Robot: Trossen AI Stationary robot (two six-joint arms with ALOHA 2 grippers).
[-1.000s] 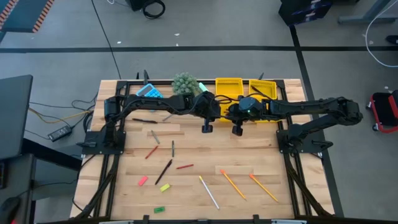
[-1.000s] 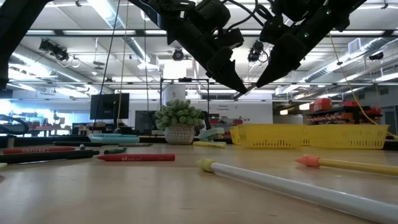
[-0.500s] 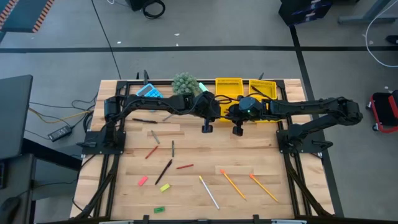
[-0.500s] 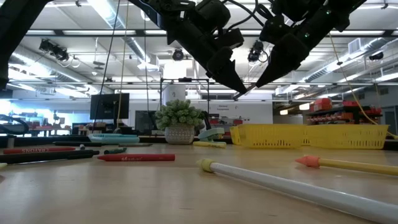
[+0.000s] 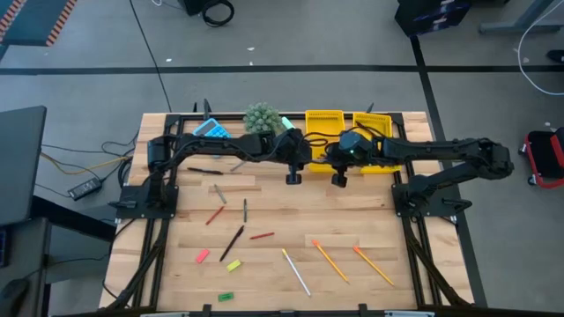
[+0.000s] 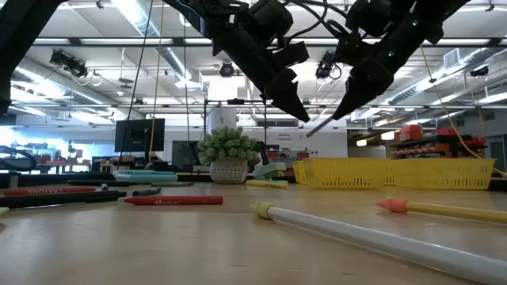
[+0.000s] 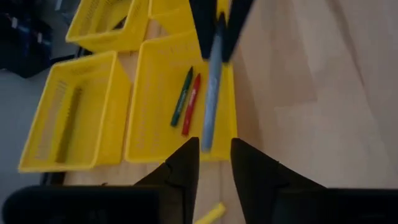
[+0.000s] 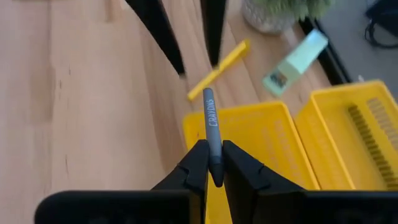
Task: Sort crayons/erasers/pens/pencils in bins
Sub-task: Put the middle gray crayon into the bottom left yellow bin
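A grey crayon (image 8: 210,115) is lifted above the table in front of the yellow bins (image 5: 323,124). My right gripper (image 8: 212,149) is shut on it. My left gripper (image 7: 214,146) faces it, open, with the crayon's free end (image 7: 206,142) just between its fingertips and a gap showing beside it. One bin (image 7: 158,74) holds a green and a red crayon. Red crayons (image 5: 214,215), dark pens (image 5: 232,242), pencils (image 5: 328,260) and small erasers (image 5: 202,256) lie flat on the near half of the table. My right gripper pinches the grey crayon near one end (image 8: 212,142) between its two fingers. The crayon lies along the fingers and sticks out past their tips. It is clear of the table and slants down toward my left gripper (image 6: 317,127).
A potted plant (image 5: 261,116), a blue calculator (image 5: 211,129) and a pale green object (image 8: 294,55) stand at the far edge, left of the bins. A loose yellow stick (image 8: 219,68) lies near the plant. Bare wood lies between the arms and the scattered stationery.
My left gripper has opened and let go of the grey crayon, which stays in my right gripper. In the low view the two grippers' tips, touching before, now stand apart with the crayon showing between them.
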